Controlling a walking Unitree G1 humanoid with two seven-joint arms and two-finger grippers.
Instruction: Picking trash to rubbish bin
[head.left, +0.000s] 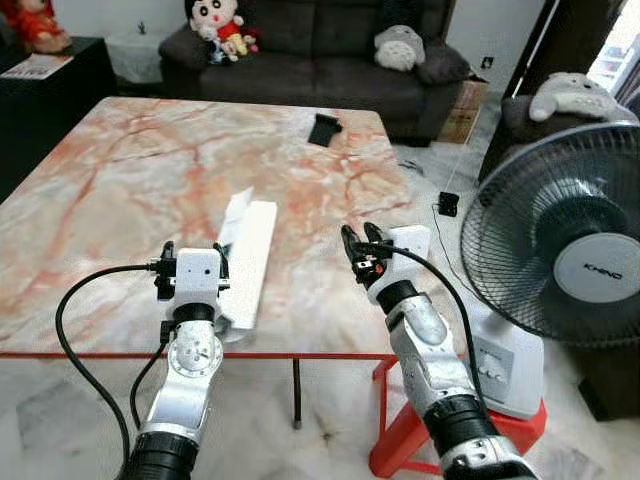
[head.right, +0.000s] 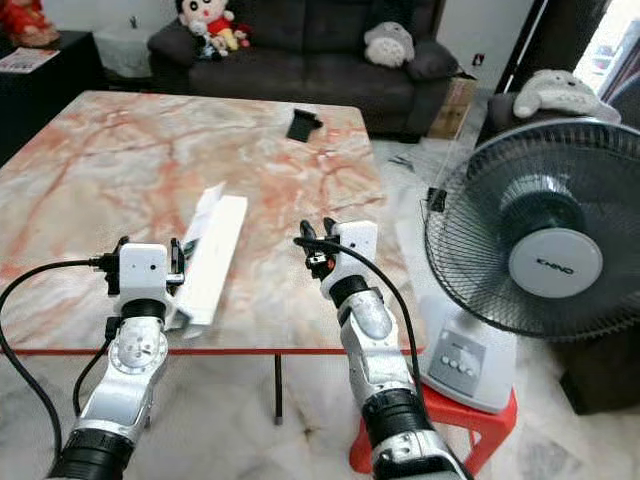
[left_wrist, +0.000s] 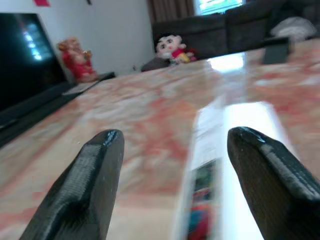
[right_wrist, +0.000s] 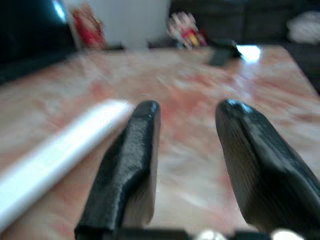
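A long white carton (head.left: 248, 255) with an open flap lies on the marble table (head.left: 150, 180), near its front edge. My left gripper (head.left: 190, 262) hovers over the table top just left of the carton's near end, fingers open. In the left wrist view the carton (left_wrist: 235, 150) runs between the spread fingers (left_wrist: 92, 170), nearer one of them. My right gripper (head.left: 358, 243) is over the table's front right part, open, with the carton (right_wrist: 55, 150) off to its left. No rubbish bin is visible.
A small black object (head.left: 324, 129) lies at the table's far side. A standing fan (head.left: 560, 250) on a red stool (head.left: 410, 430) is close to my right arm. A dark sofa (head.left: 320, 50) with plush toys stands behind the table. A black cabinet (head.left: 50, 80) is far left.
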